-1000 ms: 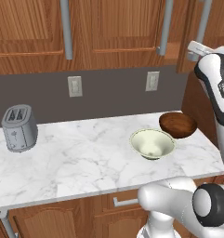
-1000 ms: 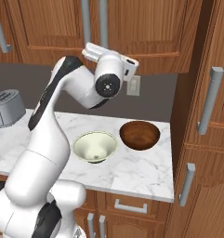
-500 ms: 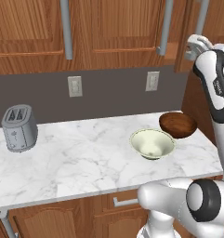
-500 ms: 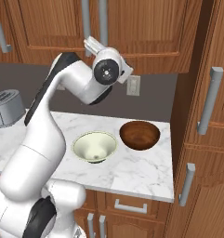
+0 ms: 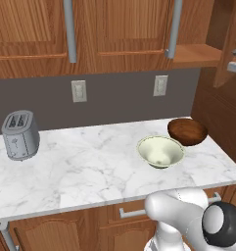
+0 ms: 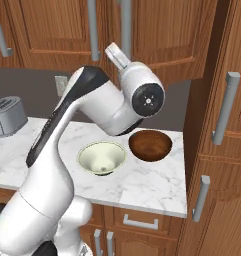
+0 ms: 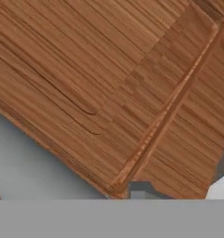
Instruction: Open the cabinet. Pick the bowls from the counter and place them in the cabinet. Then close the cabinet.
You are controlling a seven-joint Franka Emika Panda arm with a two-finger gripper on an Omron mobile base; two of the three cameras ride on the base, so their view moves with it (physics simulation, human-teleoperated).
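The cabinet's right door [image 5: 226, 39] stands swung out, baring the wooden shelf [image 5: 195, 53] inside; its left door [image 5: 131, 29] is shut. My gripper [image 5: 235, 58] is at the open door's edge, at the far right of the left base view, and its jaws are too cut off to read. In the hand view the door's wood panel [image 7: 108, 83] sits very close. The cream bowl [image 5: 160, 151] [image 6: 102, 157] and the dark brown bowl [image 5: 187, 131] [image 6: 150, 145] rest side by side on the counter [image 5: 90, 166] [image 6: 152, 185], below the cabinet.
A grey toaster [image 5: 20, 135] [image 6: 6, 116] stands at the counter's left end. Two wall outlets [image 5: 79, 90] [image 5: 160, 85] sit on the dark backsplash. A tall wooden cabinet [image 6: 222, 125] with bar handles closes off the counter's right side.
The right cabinet door has swung outward and the shelf now shows. My hand has travelled with the door's edge toward the right. Both bowls have stayed put.
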